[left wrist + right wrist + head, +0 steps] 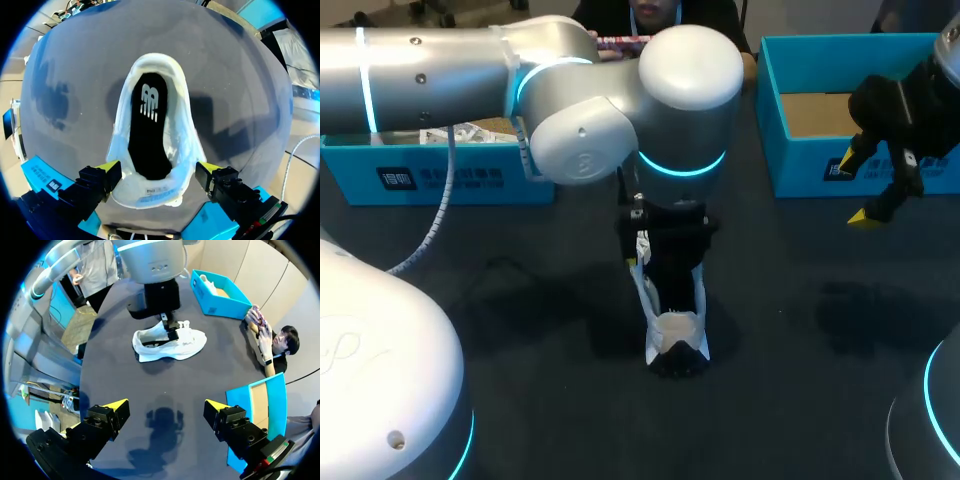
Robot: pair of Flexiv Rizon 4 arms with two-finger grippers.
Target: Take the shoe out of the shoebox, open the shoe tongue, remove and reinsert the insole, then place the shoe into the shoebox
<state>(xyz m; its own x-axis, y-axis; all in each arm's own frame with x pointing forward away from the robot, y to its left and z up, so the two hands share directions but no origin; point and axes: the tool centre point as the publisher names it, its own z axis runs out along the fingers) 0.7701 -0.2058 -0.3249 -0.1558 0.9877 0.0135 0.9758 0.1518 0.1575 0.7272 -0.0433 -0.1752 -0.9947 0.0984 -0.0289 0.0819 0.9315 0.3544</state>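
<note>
Two tools, both spread apart: left tool (160,168) straddles the shoe (186,131) on the counter (240,100), right tool (165,406) hangs well clear. We judge the shoe light and soft-walled; pinch the floppy insole (147,145) at its heel edge, ahead of the left tool.

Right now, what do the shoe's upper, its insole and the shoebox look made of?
Shoe upper: white, thin, faintly shiny, probably synthetic mesh or film; which, I cannot tell. Insole: matte black with a white print, likely fabric over foam. Shoebox: cardboard, judging by its bare brown inside; outside smooth blue.
</note>
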